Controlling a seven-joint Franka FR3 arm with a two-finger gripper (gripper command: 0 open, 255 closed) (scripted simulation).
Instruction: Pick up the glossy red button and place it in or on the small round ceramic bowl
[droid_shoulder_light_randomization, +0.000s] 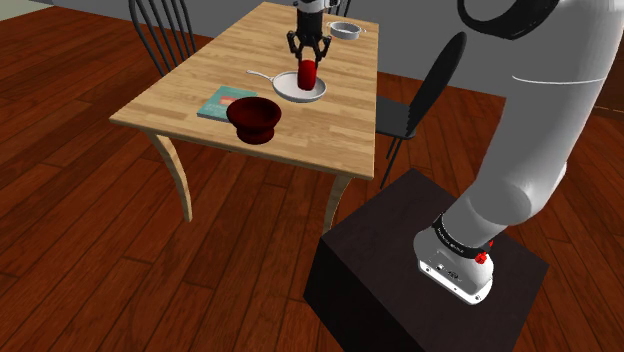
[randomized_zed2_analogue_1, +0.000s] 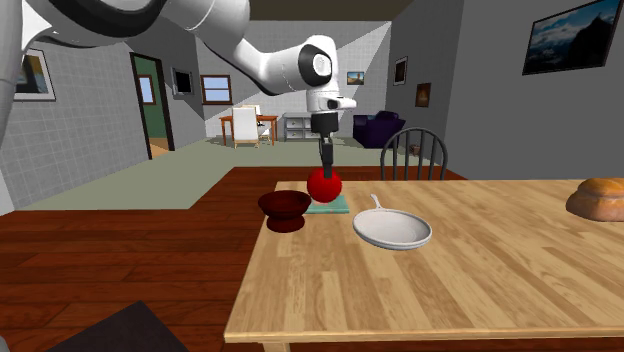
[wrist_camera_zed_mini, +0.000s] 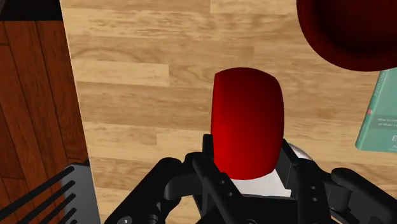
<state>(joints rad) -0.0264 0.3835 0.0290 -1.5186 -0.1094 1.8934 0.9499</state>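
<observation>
Red and glossy, the button (droid_shoulder_light_randomization: 307, 73) sits pinched between the fingers of the gripper (droid_shoulder_light_randomization: 308, 62), which points straight down over the table (droid_shoulder_light_randomization: 320, 135). The fingers clasp its upper part, so most of the button hangs below them, off the wood.

In the shoulder view it hangs over a white pan (droid_shoulder_light_randomization: 301, 90). The dark red bowl (droid_shoulder_light_randomization: 253, 117) stands apart toward that view's lower left, touching a corner of a teal book (droid_shoulder_light_randomization: 225, 103). The wrist view shows the button (wrist_camera_zed_mini: 247, 124) end-on, the fingers pressed to either side, a patch of the white pan beneath it and the bowl (wrist_camera_zed_mini: 356, 32) off to one side.

The second exterior view sets the button (randomized_zed2_analogue_1: 323, 185) between bowl (randomized_zed2_analogue_1: 284, 208) and pan (randomized_zed2_analogue_1: 393, 230), in front of the book. It adds a loaf (randomized_zed2_analogue_1: 600, 199) at its right edge. The shoulder view gives more of the stand (droid_shoulder_light_randomization: 400, 260).
</observation>
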